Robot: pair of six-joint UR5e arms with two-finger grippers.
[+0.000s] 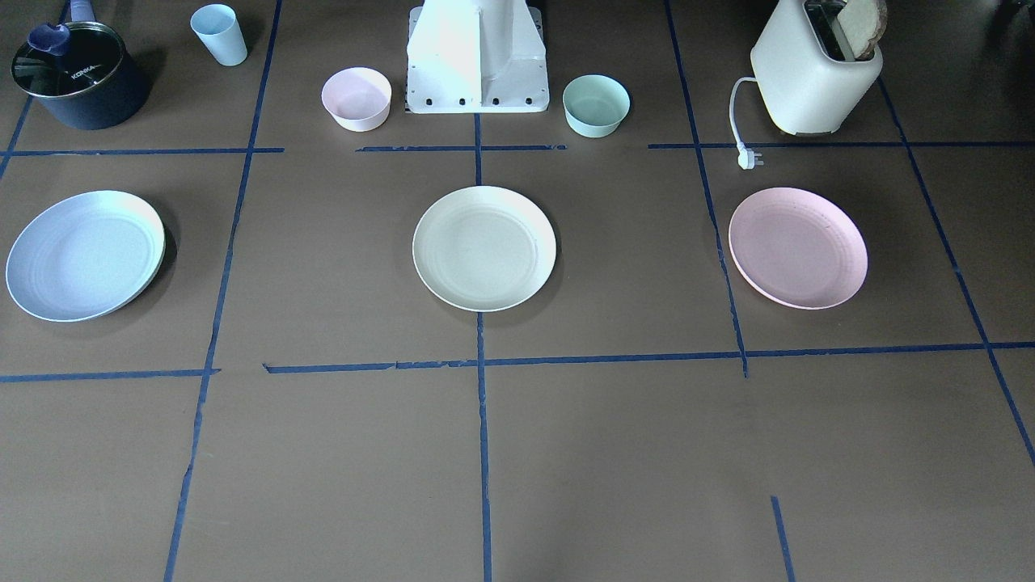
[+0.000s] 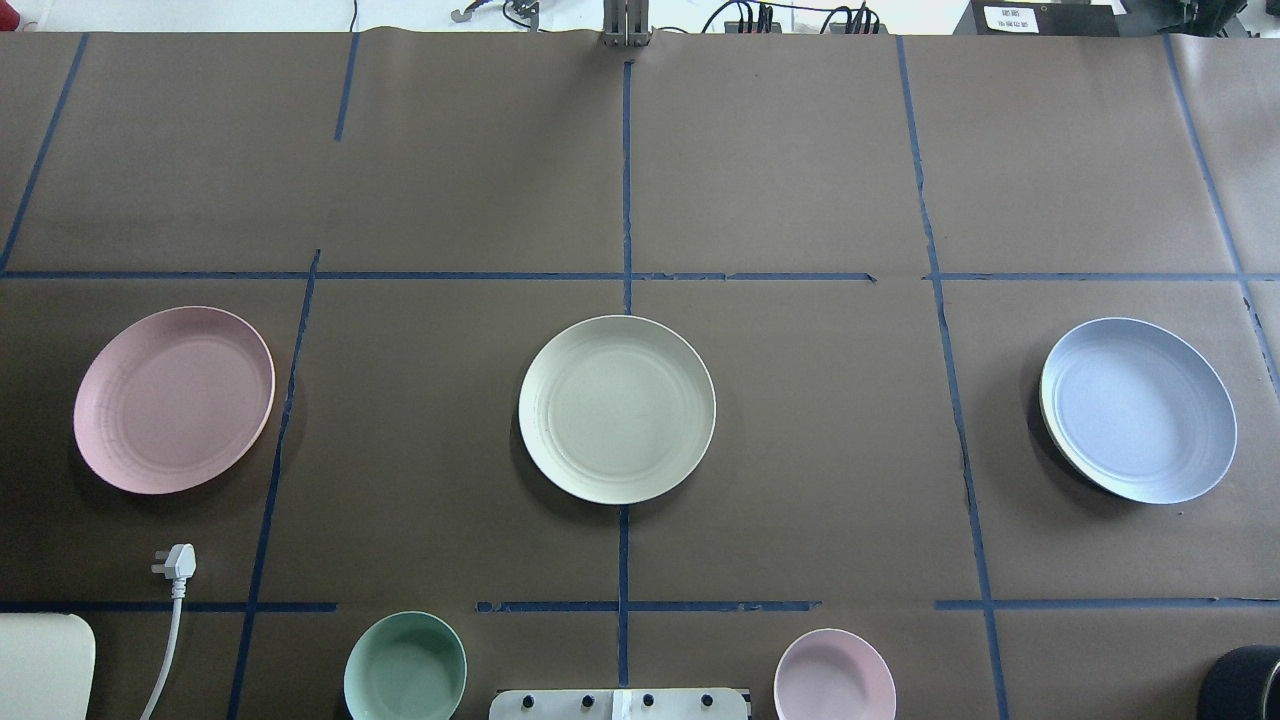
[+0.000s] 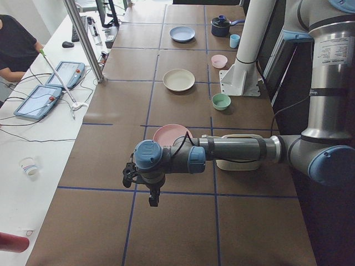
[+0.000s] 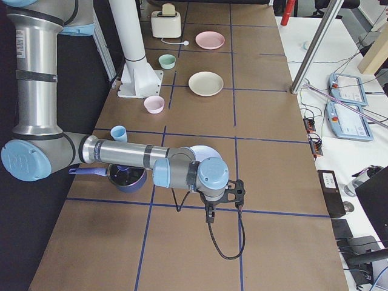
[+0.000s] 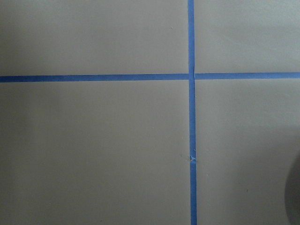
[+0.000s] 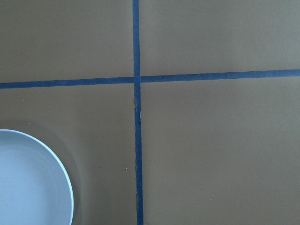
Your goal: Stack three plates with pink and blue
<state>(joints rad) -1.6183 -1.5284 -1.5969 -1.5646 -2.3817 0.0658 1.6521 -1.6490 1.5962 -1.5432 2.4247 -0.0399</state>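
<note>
Judging by their thin ringed rims and dull finish, the pink plate [image 2: 174, 400], the cream plate [image 2: 617, 409] and the blue plate [image 2: 1138, 410] should be light and stiff, not too slick, and likely to survive a small knock. They are shallow and sit low on the counter [image 2: 800, 450], so I would expect the only real hold to be at the rim, with one finger slipped under the lip and the other inside the well. A pinch like that may let a plate tip, so it would want to be carried level.

Nearest me, at the robot's left end, the left hand [image 3: 153, 200] points down over a crossing of blue tape [image 5: 191, 75]. Its fingers are spread open, and its own camera shows only tape and bare paper. The pink plate lies just past its forearm, partly hidden by the arm and clear of the hand, on the side toward the robot. Further along, the cream plate sits on the centre line in front of the robot's base. Furthest off is the blue plate, with the right hand [image 4: 209, 218] hanging over another tape crossing just beside it. That plate's rim fills the lower left corner of the right wrist camera. That hand is spread open too. All three plates lie flat, face up and well apart, with nothing stacked yet.
</note>
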